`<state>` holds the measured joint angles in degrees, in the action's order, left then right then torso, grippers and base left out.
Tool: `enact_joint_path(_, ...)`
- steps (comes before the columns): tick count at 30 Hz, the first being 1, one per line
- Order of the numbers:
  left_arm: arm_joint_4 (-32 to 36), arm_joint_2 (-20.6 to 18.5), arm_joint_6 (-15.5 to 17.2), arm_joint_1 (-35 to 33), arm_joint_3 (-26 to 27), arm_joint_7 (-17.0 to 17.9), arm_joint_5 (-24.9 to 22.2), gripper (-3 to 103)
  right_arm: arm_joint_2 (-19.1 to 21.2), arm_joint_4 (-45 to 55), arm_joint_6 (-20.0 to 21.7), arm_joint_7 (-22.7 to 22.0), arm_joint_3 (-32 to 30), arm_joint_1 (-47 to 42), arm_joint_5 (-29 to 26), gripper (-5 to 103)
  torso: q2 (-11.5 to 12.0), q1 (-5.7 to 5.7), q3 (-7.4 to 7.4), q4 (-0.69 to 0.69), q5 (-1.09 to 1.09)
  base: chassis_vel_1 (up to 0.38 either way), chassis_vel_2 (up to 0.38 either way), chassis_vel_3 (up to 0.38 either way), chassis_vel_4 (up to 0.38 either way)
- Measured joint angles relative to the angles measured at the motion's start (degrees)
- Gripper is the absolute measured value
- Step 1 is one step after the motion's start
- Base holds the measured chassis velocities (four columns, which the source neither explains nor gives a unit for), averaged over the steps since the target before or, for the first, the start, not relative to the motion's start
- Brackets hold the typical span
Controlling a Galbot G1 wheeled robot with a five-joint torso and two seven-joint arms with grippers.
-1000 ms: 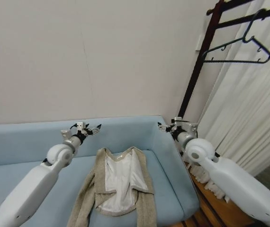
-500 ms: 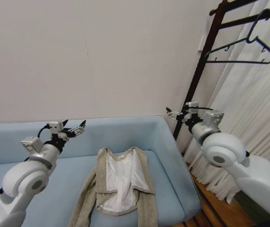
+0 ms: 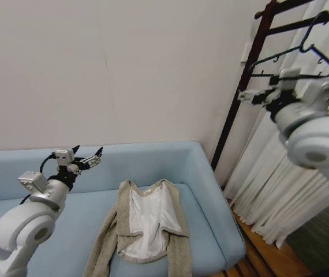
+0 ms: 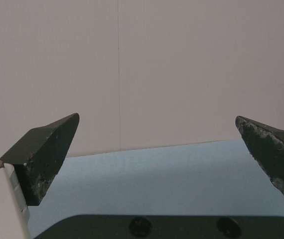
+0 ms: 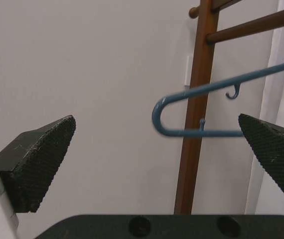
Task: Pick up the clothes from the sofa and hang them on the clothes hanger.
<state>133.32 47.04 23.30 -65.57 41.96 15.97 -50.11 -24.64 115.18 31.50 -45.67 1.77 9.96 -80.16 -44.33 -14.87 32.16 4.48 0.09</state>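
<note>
A: Where was the cardigan (image 3: pixel 144 228) logged?
B: It was noted nearest, lying open on the seat of the sofa (image 3: pixel 205 219). The lining was up and the collar toward the backrest (image 3: pixel 153 158), so the long axis ran from front edge to backrest. It was gripped by nothing.

A: Which arm was nearer to it?
B: The left gripper (image 3: pixel 88 154) was judged nearer. It was held over the backrest, with the cardigan below it and toward the robot's right. Its fingers (image 4: pixel 45 149) were spread wide, with nothing between them.

A: And farther off?
B: The right gripper (image 3: pixel 246 96) was recorded high beside the rack pole (image 3: pixel 228 127), near the hanger (image 3: pixel 280 55). Its fingers were likewise wide apart and nothing was held.

A: How did the views differ?
B: In the right wrist view the hanger's end loop was framed between the fingertips, farther out and apart from them; that alignment could not be read from the head view. The cardigan's lie was taken from the head view.
</note>
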Motion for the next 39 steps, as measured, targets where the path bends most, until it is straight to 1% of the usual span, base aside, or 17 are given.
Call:
enact_joint_path(1, 0.00, 0.00, 0.00, 0.00, 0.00, 0.00, 0.00, 100, 0.00, 0.00, 0.00, 0.00, 0.00, 0.00, 0.00, 100, 0.00, 0.00, 0.00, 0.00, 0.00, 0.000, 0.000, 0.000, 0.000)
enact_joint_path(3, -0.61, 0.06, 0.06, 0.57, -0.55, 0.00, 0.31, 100, -2.89, -3.97, 0.35, -3.79, 6.30, 8.32, -3.30, 100, 0.00, 0.00, 0.01, -0.02, 0.00, 0.000, 0.000, 0.000, 0.000)
enact_joint_path(5, -1.19, 0.11, 0.12, 1.15, -0.97, -0.04, 0.71, 100, -6.29, -8.97, 0.65, -7.39, 12.11, 16.17, -4.87, 100, 0.00, 0.00, 0.02, -0.03, 0.00, 0.000, 0.000, 0.000, 0.000)
enact_joint_path(6, -1.19, 0.11, 0.12, 1.15, -0.97, -0.04, 0.71, 100, -6.29, -8.97, 0.65, -7.39, 12.11, 16.17, -4.87, 100, 0.00, 0.00, 0.02, -0.03, 0.00, 0.000, 0.000, 0.000, 0.000)
enact_joint_path(8, -1.62, 0.20, 0.24, 1.70, -1.18, -0.12, 0.84, 100, -10.19, -15.11, 0.65, -12.09, 17.43, 23.78, -6.01, 100, 0.00, 0.00, 0.01, -0.04, -0.03, 0.000, 0.000, 0.000, 0.000)
enact_joint_path(9, -1.80, 0.23, 0.25, 1.89, -1.21, -0.13, 0.86, 100, -11.96, -18.05, 0.51, -15.40, 20.00, 27.32, -7.39, 100, 0.00, 0.00, 0.02, -0.05, -0.03, 0.000, 0.000, 0.000, 0.000)
enact_joint_path(10, -1.80, 0.23, 0.25, 1.89, -1.21, -0.13, 0.86, 100, -11.96, -18.05, 0.51, -15.40, 20.00, 27.32, -7.39, 100, 0.00, 0.00, 0.02, -0.05, -0.03, 0.000, 0.000, 0.000, 0.000)
enact_joint_path(14, -2.41, 0.37, 0.27, 2.36, -1.26, -0.84, 0.91, 100, -15.80, -26.11, -1.77, -26.09, 28.01, 36.61, -13.89, 100, 0.00, 0.00, 0.01, 0.00, -0.02, 0.000, 0.000, 0.000, 0.000)
enact_joint_path(16, -2.79, 0.41, 0.27, 3.27, -1.83, -1.13, 0.93, 100, -17.81, -30.24, -3.50, -29.94, 31.28, 39.98, -16.73, 100, 0.00, 0.00, 0.00, 0.00, -0.01, 0.000, 0.000, 0.000, 0.000)
enact_joint_path(17, -2.79, 0.41, 0.27, 3.27, -1.83, -1.13, 0.93, 100, -17.81, -30.24, -3.50, -29.94, 31.28, 39.98, -16.73, 100, 0.00, 0.00, 0.00, 0.00, -0.01, 0.000, 0.000, 0.000, 0.000)
enact_joint_path(20, -3.64, 0.39, 0.27, 5.55, -3.52, -1.20, 0.95, 100, -21.52, -36.84, -5.53, -33.34, 35.48, 43.61, -18.42, 100, 0.00, 0.00, 0.00, 0.01, 0.00, 0.000, 0.000, 0.000, 0.000)
enact_joint_path(22, -4.02, 0.36, 0.26, 7.00, -4.77, -1.22, 0.95, 100, -24.77, -41.26, -6.90, -35.85, 37.47, 45.15, -20.81, 100, 0.00, 0.00, 0.01, 0.00, -0.01, 0.000, 0.000, 0.000, 0.000)
enact_joint_path(23, -4.02, 0.36, 0.26, 7.00, -4.77, -1.22, 0.95, 100, -24.77, -41.26, -6.90, -35.85, 37.47, 45.15, -20.81, 100, 0.00, 0.00, 0.01, 0.00, -0.01, 0.000, 0.000, 0.000, 0.000)
enact_joint_path(26, -4.13, 0.75, 0.21, 8.49, -6.50, -1.23, 0.96, 100, -30.37, -49.32, -8.72, -40.32, 38.94, 46.31, -25.05, 100, 0.00, 0.00, 0.01, -0.04, -0.04, 0.000, 0.000, 0.000, 0.000)
enact_joint_path(31, -3.86, 1.46, 0.10, 8.85, -7.39, -1.46, 0.95, 100, -35.31, -60.49, -9.06, -41.42, 40.38, 47.07, -24.75, 100, 0.01, -0.01, 0.01, -0.02, -0.01, 0.000, 0.000, 0.000, 0.000)
enact_joint_path(33, -3.93, 1.73, 0.01, 8.70, -7.31, -1.84, 0.95, 100, -36.16, -62.60, -9.22, -41.38, 41.31, 47.22, -24.65, 100, 0.01, 0.00, 0.01, 0.01, 0.00, 0.000, 0.000, 0.000, 0.000)
enact_joint_path(39, -4.66, 2.51, -0.46, 8.11, -6.65, -3.13, 0.97, 100, -36.18, -63.49, -10.23, -41.80, 42.91, 46.57, -24.53, 100, 0.00, 0.01, 0.00, -0.02, -0.01, 0.000, 0.000, 0.000, 0.000)
